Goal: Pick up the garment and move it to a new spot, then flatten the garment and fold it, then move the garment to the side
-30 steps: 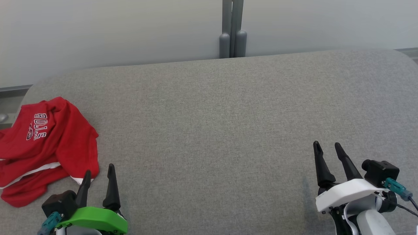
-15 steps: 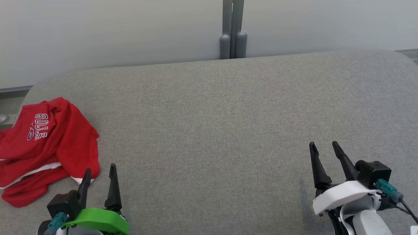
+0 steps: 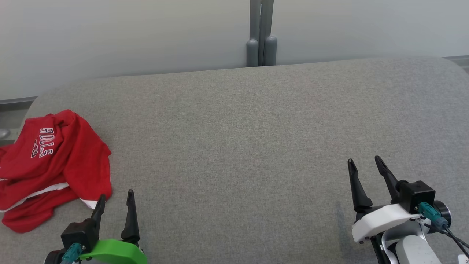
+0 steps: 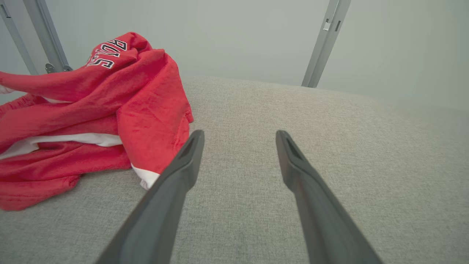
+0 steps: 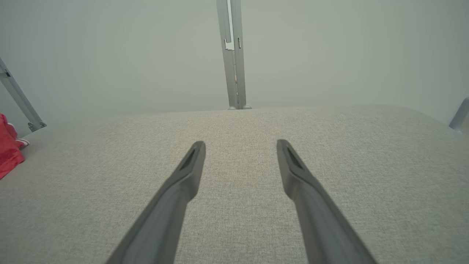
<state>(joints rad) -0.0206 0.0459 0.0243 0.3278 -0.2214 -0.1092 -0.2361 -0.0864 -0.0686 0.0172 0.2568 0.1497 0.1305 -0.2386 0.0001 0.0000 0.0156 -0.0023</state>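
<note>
One red garment (image 3: 62,161) lies crumpled at the left edge of the grey cushion (image 3: 238,146) — white trim, "BULLS" lettering on top. The left gripper (image 3: 115,194) just beside it and the right gripper (image 3: 364,159) well apart both gape empty.

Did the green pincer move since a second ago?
Yes. The left pincer slid slightly down the head view, toward the robot, and a little right, away from the red garment, which stayed put.

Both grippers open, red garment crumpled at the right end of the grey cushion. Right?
No. The red garment lies crumpled at the left end of the grey cushion, as the head view shows. The left gripper and right gripper are open.
</note>
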